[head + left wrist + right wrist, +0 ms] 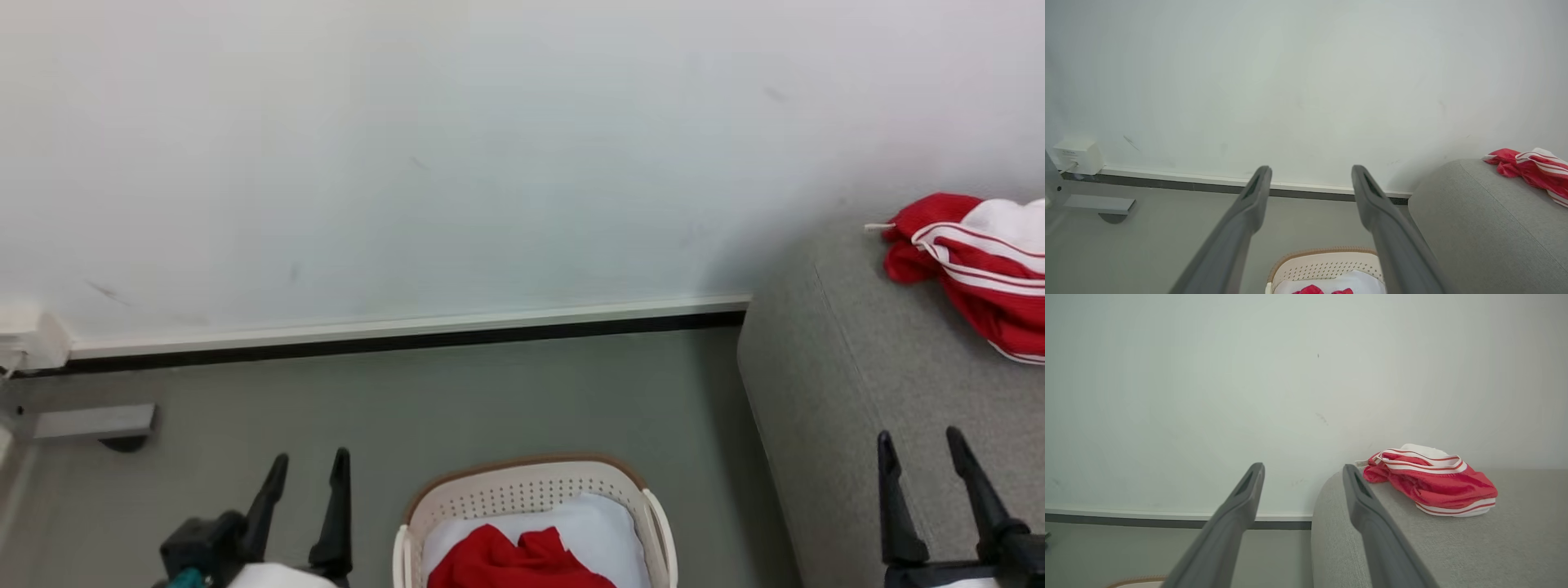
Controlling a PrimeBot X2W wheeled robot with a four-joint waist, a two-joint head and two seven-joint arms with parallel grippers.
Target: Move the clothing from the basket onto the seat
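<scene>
Head view: left claw (312, 455) & right claw (918, 434) spread, empty; basket (522, 492) w/ clothing (514, 562) btwn them.

1. The grey floor (490, 392) in front of me carries a cream basket (522, 490) with a brown rim.
2. To my right, a grey sofa (857, 384) stands on it.
3. A crumpled red-and-white garment (980, 269) lies on the sofa's top.

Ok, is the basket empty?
No, a red garment lies inside the basket.
</scene>
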